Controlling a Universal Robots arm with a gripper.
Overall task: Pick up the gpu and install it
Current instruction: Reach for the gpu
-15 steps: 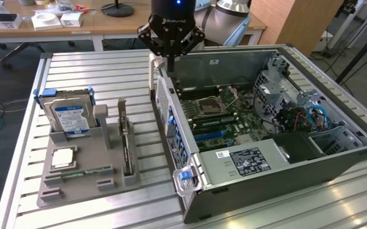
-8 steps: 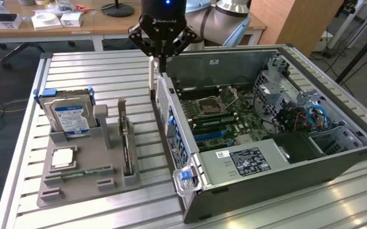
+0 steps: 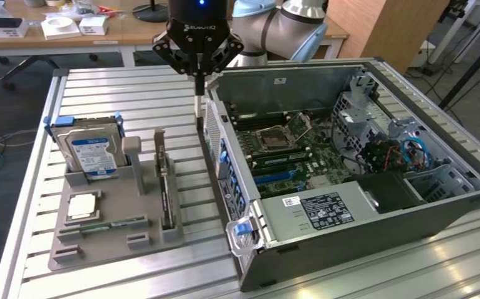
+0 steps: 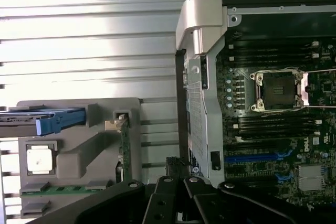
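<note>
Gpu (image 3: pixel 164 180) stands on its thin edge in the gray holder (image 3: pixel 120 208), while the gripper (image 3: pixel 198 91), pinched shut on nothing, hangs close by the computer case (image 3: pixel 373 243) wall and might bump it.

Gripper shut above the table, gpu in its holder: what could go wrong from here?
1. The gripper is shut and hangs beside the computer case, not over the gpu; descending shut, it could hit the case's edge rather than reach the card.
2. It is near the case's perforated wall; a sideways move may clip it.
3. The gpu stands on edge in the grey holder; an off-centre grip might tilt or jam it.
</note>
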